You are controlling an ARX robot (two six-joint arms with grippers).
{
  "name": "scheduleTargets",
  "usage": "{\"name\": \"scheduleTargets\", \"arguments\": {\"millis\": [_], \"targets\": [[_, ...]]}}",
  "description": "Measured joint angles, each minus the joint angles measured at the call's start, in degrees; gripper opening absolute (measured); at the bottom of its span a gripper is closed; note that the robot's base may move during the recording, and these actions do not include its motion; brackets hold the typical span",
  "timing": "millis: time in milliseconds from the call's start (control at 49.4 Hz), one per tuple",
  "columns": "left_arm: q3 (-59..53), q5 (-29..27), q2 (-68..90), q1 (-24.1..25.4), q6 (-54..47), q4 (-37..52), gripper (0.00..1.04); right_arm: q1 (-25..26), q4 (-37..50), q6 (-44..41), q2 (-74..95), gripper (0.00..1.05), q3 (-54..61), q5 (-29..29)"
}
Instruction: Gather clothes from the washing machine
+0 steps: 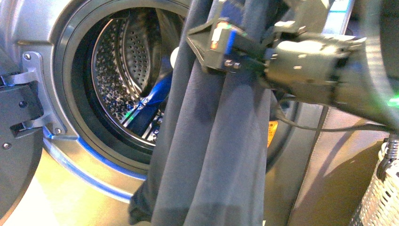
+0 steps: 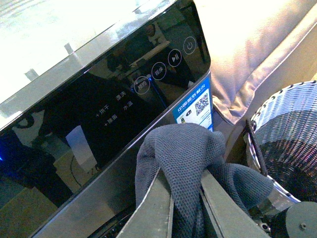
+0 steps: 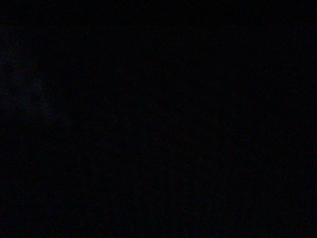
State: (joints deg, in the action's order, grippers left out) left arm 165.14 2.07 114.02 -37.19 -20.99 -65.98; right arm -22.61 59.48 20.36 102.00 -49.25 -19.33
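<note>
Dark grey clothes (image 1: 211,141) hang in a long limp fold in front of the washing machine (image 1: 61,155), from the top of the front view down to its bottom edge. In the left wrist view my left gripper (image 2: 184,173) is shut on a bunch of the clothes (image 2: 183,144), held just below the machine's black control panel (image 2: 99,99). The round porthole stands open and shows the shiny perforated drum (image 1: 117,61). My right arm (image 1: 306,61) reaches in from the right against the hanging fabric, its fingers hidden. The right wrist view is dark.
The open door (image 1: 14,141) hangs at the left edge. A woven basket (image 1: 381,197) stands right of the machine, its mouth (image 2: 292,139) beside my left gripper. A pale cushion (image 2: 257,49) lies behind it. A yellow sticker (image 1: 272,133) shows on the machine's front.
</note>
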Motion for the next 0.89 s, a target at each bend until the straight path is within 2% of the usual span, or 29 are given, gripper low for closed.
{"name": "scheduleTargets", "arguments": {"millis": [203, 263, 426, 527, 689, 892], "targets": [[0.0, -0.22, 0.0, 0.0, 0.0, 0.0, 0.07, -1.81, 1.03, 1.36, 1.95, 0.94, -1.01, 6.23], [0.0, -0.37, 0.0, -0.02, 0.0, 0.0, 0.07, -2.21, 0.79, 1.7, 2.29, 0.86, -1.2, 7.15], [0.0, -0.61, 0.04, 0.0, 0.0, 0.0, 0.07, -2.67, -0.28, 2.36, 2.43, 0.55, -1.49, 8.87], [0.0, -0.63, 0.04, 0.0, 0.0, 0.02, 0.07, -2.6, -0.17, 2.49, 1.7, 0.41, -1.09, 9.33], [0.2, -0.55, 0.04, -0.09, 0.0, 0.37, 0.07, -0.87, 0.28, 4.09, -4.52, 0.12, 3.67, 8.07], [0.33, -0.35, 0.04, -0.28, 0.0, 0.79, 0.07, 3.74, -4.22, 7.61, -17.31, 0.1, 7.28, 4.61]]}}
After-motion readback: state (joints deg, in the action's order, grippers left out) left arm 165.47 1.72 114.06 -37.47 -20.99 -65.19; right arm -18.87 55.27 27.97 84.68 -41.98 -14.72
